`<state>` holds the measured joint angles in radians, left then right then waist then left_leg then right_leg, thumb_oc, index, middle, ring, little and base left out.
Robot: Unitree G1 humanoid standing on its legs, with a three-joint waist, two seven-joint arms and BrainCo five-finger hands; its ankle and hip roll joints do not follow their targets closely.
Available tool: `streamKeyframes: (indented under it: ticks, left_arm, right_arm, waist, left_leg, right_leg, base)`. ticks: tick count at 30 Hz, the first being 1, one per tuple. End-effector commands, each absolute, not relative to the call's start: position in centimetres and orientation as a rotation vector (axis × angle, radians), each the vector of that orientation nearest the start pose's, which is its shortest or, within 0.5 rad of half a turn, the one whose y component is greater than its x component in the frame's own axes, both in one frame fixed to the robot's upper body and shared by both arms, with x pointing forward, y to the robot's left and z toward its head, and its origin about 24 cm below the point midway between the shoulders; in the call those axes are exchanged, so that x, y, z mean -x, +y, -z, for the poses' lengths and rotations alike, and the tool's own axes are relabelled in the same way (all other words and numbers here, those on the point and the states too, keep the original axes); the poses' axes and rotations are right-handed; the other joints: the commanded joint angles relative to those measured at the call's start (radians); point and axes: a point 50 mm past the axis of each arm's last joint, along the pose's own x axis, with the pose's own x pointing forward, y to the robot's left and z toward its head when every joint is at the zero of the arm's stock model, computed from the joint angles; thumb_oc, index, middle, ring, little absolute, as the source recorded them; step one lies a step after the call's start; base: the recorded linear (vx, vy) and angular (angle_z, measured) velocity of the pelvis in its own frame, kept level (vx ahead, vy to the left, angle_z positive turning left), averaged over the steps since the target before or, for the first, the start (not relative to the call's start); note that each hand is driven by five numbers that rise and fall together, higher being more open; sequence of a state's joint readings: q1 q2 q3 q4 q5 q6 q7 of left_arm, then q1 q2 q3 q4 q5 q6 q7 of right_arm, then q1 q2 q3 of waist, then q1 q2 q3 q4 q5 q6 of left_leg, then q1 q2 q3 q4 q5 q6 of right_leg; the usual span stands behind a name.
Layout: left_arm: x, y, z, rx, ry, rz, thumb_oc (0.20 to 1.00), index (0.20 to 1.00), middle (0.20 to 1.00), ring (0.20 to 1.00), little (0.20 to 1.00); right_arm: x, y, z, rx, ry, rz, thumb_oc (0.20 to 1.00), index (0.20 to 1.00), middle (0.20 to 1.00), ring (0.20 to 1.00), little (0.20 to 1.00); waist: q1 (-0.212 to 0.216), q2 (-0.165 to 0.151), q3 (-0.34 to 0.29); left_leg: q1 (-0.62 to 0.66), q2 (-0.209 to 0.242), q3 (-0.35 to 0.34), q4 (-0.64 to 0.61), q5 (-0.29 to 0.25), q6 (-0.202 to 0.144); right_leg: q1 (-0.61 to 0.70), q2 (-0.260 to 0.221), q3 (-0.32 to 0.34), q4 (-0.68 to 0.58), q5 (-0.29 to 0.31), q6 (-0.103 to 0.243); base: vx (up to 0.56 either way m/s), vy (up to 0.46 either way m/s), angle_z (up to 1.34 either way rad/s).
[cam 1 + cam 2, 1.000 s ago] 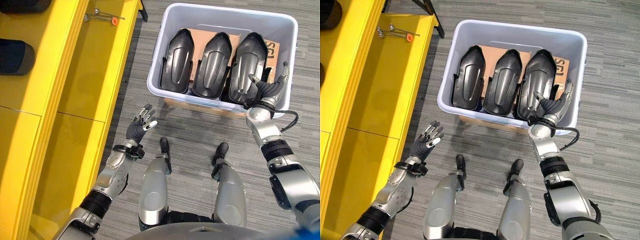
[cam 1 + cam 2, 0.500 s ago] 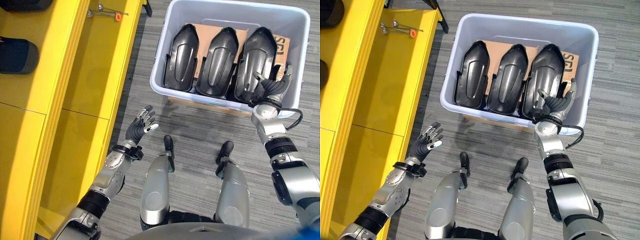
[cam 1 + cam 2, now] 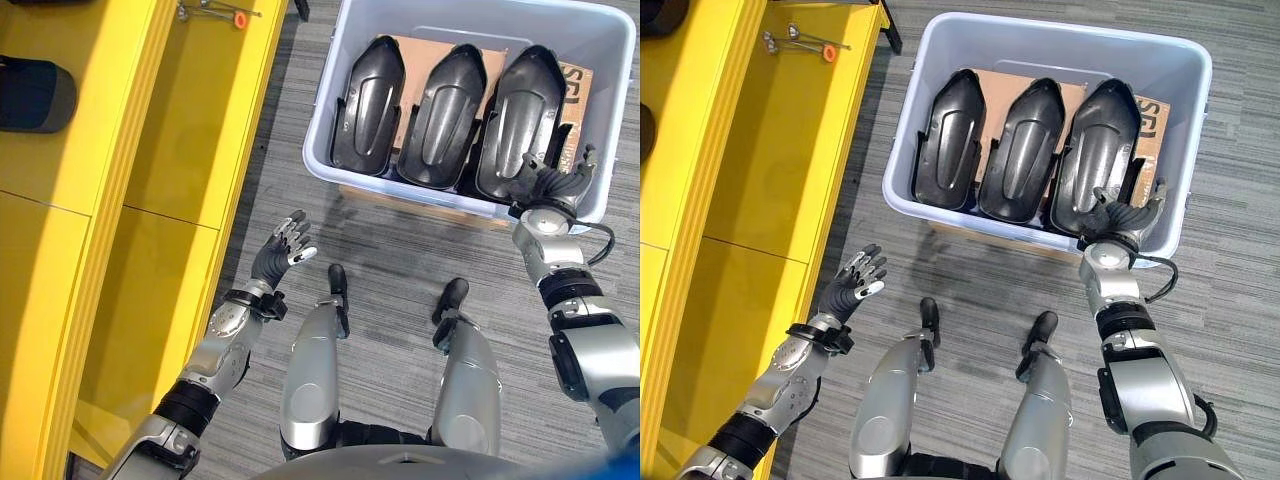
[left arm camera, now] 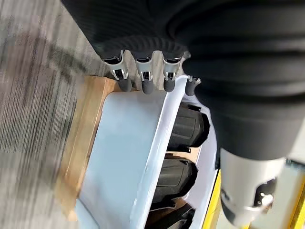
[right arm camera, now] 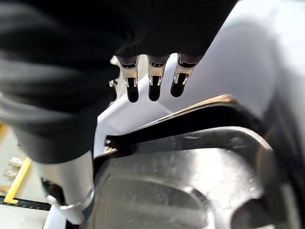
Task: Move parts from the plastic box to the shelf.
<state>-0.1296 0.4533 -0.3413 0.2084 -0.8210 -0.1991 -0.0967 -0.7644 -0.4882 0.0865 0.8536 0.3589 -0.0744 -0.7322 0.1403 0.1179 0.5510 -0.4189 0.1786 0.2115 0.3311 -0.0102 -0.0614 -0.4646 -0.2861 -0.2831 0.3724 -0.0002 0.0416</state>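
Progress is slight: three black parts (image 3: 442, 118) sit in the plastic box (image 3: 325, 140) (two dark pieces (image 3: 35, 95) on the yellow shelf (image 3: 130, 150)), right hand (image 3: 548, 190) open-fingered over the nearest, left hand (image 3: 278, 252) idle, fingers relaxed.

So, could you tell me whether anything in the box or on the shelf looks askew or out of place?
Nothing stands out: three black parts stand side by side in the plastic box on cardboard, with the right hand at the rightmost one.

yellow shelf (image 3: 150, 150) cut off at left, small tool (image 3: 805, 42) indistinct
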Motion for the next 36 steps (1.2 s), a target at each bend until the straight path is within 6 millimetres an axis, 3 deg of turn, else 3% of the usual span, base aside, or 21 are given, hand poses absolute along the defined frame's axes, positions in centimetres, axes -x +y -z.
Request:
streamKeyframes:
  ticks: [1, 5, 9, 11, 18, 25, 27, 36]
  left_arm:
    - [-25.9, 16.6, -4.5, 0.398, -0.016, 0.339, 1.000, 1.000, 1.000, 1.000, 1.000]
    - [-26.2, 16.1, -5.0, 0.395, -0.013, 0.366, 1.000, 1.000, 1.000, 1.000, 1.000]
    - [-26.3, 15.7, -4.4, 0.507, 0.042, 0.369, 1.000, 1.000, 1.000, 1.000, 1.000]
    - [-26.4, 15.3, -4.6, 0.468, 0.032, 0.405, 1.000, 1.000, 1.000, 1.000, 1.000]
    - [-26.7, 15.0, -4.3, 0.440, 0.055, 0.442, 1.000, 1.000, 1.000, 1.000, 1.000]
    - [-26.8, 14.2, -4.3, 0.431, 0.059, 0.452, 1.000, 1.000, 1.000, 1.000, 1.000]
    - [-26.8, 14.0, -4.4, 0.431, 0.057, 0.453, 1.000, 1.000, 1.000, 1.000, 1.000]
    - [-27.2, 13.4, -5.1, 0.389, 0.045, 0.467, 1.000, 1.000, 1.000, 1.000, 1.000]
  right_arm:
    - [-36.3, -29.2, -15.4, 0.180, -0.163, 0.916, 1.000, 1.000, 1.000, 1.000, 1.000]
    - [-36.9, -29.1, -14.8, 0.283, -0.084, 0.832, 1.000, 1.000, 1.000, 1.000, 1.000]
    - [-37.1, -28.6, -13.5, 0.380, 0.009, 0.801, 1.000, 1.000, 1.000, 1.000, 1.000]
    - [-36.7, -29.5, -12.7, 0.547, 0.076, 0.833, 1.000, 1.000, 1.000, 1.000, 1.000]
    - [-36.0, -30.9, -11.3, 0.706, 0.187, 0.867, 1.000, 1.000, 1.000, 1.000, 1.000]
    - [-34.7, -31.5, -9.2, 0.410, 0.289, 1.036, 1.000, 1.000, 1.000, 1.000, 1.000]
    - [-34.7, -31.4, -9.0, 0.399, 0.285, 1.034, 1.000, 1.000, 1.000, 1.000, 1.000]
    - [-35.9, -31.0, -10.7, 0.244, 0.243, 1.007, 1.000, 1.000, 1.000, 1.000, 1.000]
  waist:
    - [0.017, 0.033, -0.031]
    - [0.025, 0.029, -0.031]
    - [0.028, 0.025, -0.031]
    - [0.035, 0.026, -0.031]
    - [0.045, 0.031, -0.031]
    - [0.045, 0.037, -0.031]
    - [0.043, 0.040, -0.031]
    - [0.042, 0.057, -0.031]
  left_leg:
    - [-0.029, -0.018, -0.012, -0.025, 0.021, 0.012]
    - [-0.043, -0.020, -0.021, -0.020, 0.020, 0.015]
    - [-0.059, -0.018, -0.023, -0.012, 0.022, 0.016]
    - [-0.077, -0.016, -0.026, -0.006, 0.025, 0.020]
    - [-0.107, -0.019, -0.033, 0.005, 0.024, 0.025]
    - [-0.133, -0.022, -0.037, 0.014, 0.017, 0.033]
    - [-0.134, -0.023, -0.036, 0.014, 0.016, 0.033]
    - [-0.160, -0.024, -0.035, 0.037, 0.009, 0.030]
  right_leg:
    - [-0.007, -0.023, 0.012, 0.188, -0.122, 0.039]
    - [-0.010, -0.025, 0.005, 0.183, -0.117, 0.043]
    - [-0.023, -0.025, 0.007, 0.189, -0.115, 0.042]
    - [-0.034, -0.028, 0.005, 0.193, -0.111, 0.042]
    - [-0.052, -0.032, 0.000, 0.199, -0.108, 0.046]
    - [-0.074, -0.033, 0.003, 0.212, -0.113, 0.047]
    - [-0.077, -0.032, 0.004, 0.213, -0.113, 0.046]
    - [-0.113, -0.041, 0.012, 0.246, -0.124, 0.040]
  base:
    - [0.00, 0.000, 0.00]
    - [-0.01, -0.027, 0.01]
    - [0.00, 0.000, 0.00]
    - [-0.02, -0.039, 0.04]
    - [0.00, -0.013, 0.05]
    - [0.00, -0.001, 0.01]
    - [0.00, 0.000, 0.00]
    - [0.00, 0.002, 0.00]
